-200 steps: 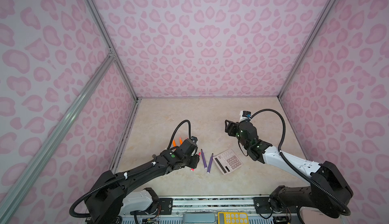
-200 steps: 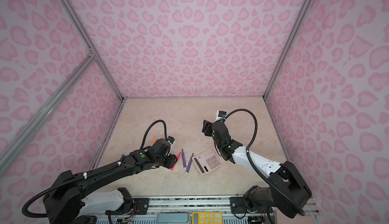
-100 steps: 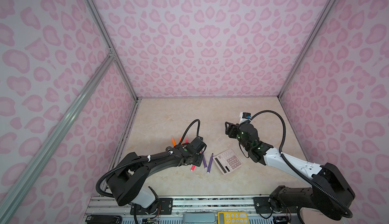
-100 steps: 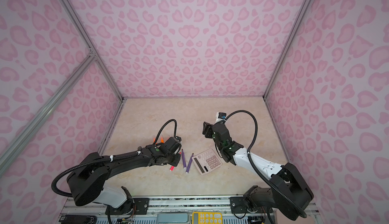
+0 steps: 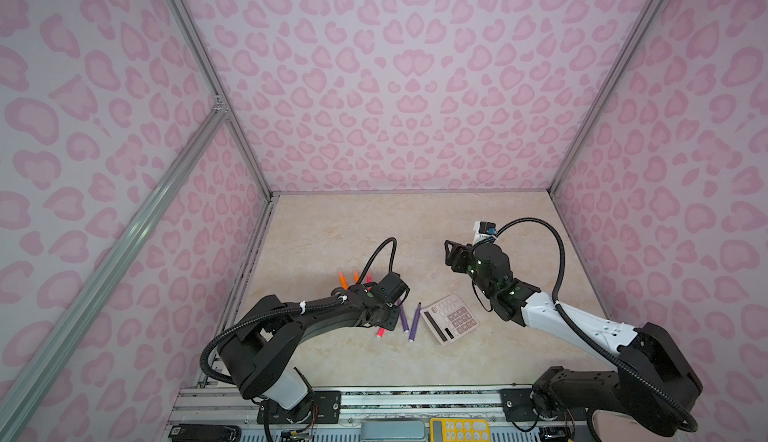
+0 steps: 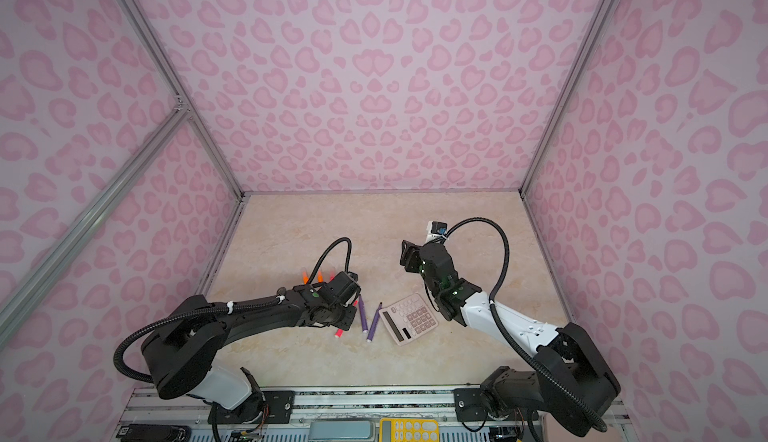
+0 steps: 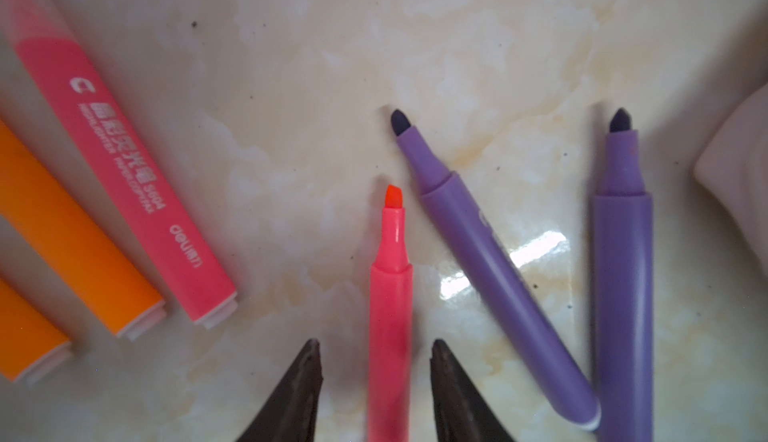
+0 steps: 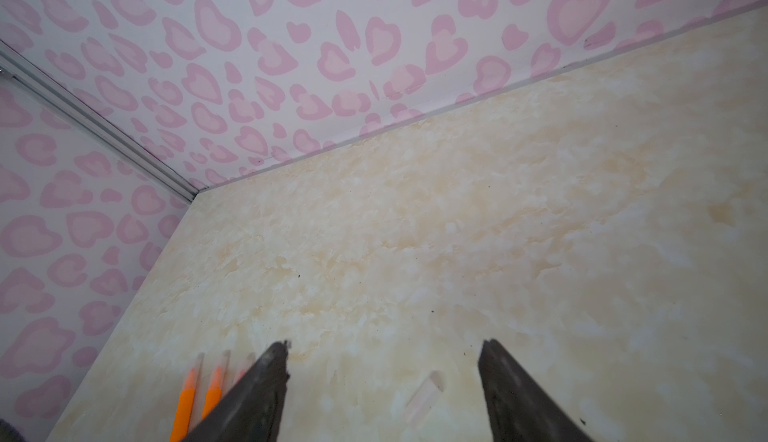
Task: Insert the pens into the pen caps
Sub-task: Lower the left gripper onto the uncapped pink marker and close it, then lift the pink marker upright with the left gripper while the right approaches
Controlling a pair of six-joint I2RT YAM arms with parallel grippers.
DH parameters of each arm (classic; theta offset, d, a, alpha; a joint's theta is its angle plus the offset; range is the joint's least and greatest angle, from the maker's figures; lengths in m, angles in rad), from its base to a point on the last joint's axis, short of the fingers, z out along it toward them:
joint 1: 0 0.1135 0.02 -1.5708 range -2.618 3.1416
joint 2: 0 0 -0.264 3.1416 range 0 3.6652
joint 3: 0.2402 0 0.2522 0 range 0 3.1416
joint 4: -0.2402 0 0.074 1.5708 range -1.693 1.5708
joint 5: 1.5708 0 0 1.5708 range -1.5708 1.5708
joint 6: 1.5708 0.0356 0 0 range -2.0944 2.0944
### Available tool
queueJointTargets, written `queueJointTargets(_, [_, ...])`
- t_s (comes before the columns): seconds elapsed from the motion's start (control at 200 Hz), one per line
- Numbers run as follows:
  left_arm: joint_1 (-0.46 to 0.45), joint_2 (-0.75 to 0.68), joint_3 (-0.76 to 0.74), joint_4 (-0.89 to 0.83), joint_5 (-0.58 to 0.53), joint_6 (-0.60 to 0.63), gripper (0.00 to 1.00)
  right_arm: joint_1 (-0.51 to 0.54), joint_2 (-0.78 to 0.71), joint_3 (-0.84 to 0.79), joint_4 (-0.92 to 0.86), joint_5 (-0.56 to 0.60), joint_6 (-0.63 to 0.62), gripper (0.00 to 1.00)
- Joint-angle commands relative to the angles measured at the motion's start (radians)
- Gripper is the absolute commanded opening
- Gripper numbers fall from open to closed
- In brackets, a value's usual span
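In both top views the left pincer (image 5: 391, 312) hangs low over the worktop (image 5: 374, 228), its jaws hidden. The left wrist view shows them spread, straddling the uncapped pink pen (image 7: 390, 294) without touching; best centre it, then close mid-barrel. Only the right wrist view reveals a clear cap (image 8: 424, 398) lying between the spread jaws of the right pincer (image 8: 384, 342).

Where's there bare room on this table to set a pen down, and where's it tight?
Bare: the far table along the back wall, and the near strip between the pens, the calculator and the front rail. Crowded: left of centre, where the pens fan out under the left gripper, calculator beside them.
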Motion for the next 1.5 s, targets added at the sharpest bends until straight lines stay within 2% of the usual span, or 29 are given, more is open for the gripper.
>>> queueJointTargets(0.0, [0.0,0.008,0.0,-0.002,0.019,0.002,0.45,-0.002,0.008,-0.007,0.013,0.008,0.016,0.74])
queueJointTargets(0.22, [-0.001,0.042,0.013,-0.016,0.018,0.001,0.43,-0.002,-0.009,-0.005,-0.006,0.003,0.014,0.74])
queueJointTargets(0.285, [-0.001,0.051,0.019,-0.026,0.01,-0.002,0.37,-0.002,-0.013,-0.017,0.005,0.009,0.018,0.74])
queueJointTargets(0.305, [0.0,0.051,0.021,-0.029,0.006,-0.004,0.33,-0.002,-0.013,-0.021,0.009,0.009,0.02,0.74])
queueJointTargets(0.445, [-0.001,0.054,0.02,-0.027,-0.01,-0.007,0.27,-0.002,-0.024,-0.025,0.007,0.009,0.027,0.74])
queueJointTargets(0.58, [-0.002,0.057,0.029,-0.038,-0.016,-0.008,0.14,-0.003,-0.033,-0.032,0.005,0.012,0.023,0.74])
queueJointTargets(0.755, [-0.002,0.013,0.011,-0.027,-0.04,-0.018,0.03,-0.004,-0.031,-0.034,0.015,-0.003,0.04,0.74])
queueJointTargets(0.895, [-0.002,-0.109,0.0,0.011,-0.05,-0.038,0.03,-0.003,-0.037,-0.021,-0.016,-0.043,0.086,0.74])
queueJointTargets(1.025, [-0.002,-0.223,0.088,0.0,-0.027,-0.059,0.03,0.019,-0.045,-0.072,0.107,-0.128,0.142,0.75])
queueJointTargets(1.195, [-0.001,-0.24,0.203,0.077,-0.089,-0.075,0.03,0.099,-0.062,-0.065,0.121,-0.129,0.13,0.78])
queueJointTargets(1.27, [0.001,-0.242,0.152,0.191,-0.126,-0.075,0.03,0.126,-0.077,-0.069,0.128,-0.143,0.137,0.79])
queueJointTargets(1.36, [0.001,-0.275,0.049,0.354,-0.065,-0.013,0.03,0.173,-0.092,-0.075,0.148,-0.154,0.141,0.79])
queueJointTargets(1.4, [0.002,-0.295,0.01,0.391,-0.074,-0.003,0.03,0.193,-0.094,-0.07,0.146,-0.151,0.142,0.79])
queueJointTargets(1.495, [0.002,-0.355,-0.073,0.468,-0.098,0.029,0.03,0.23,-0.084,-0.064,0.165,-0.159,0.157,0.72])
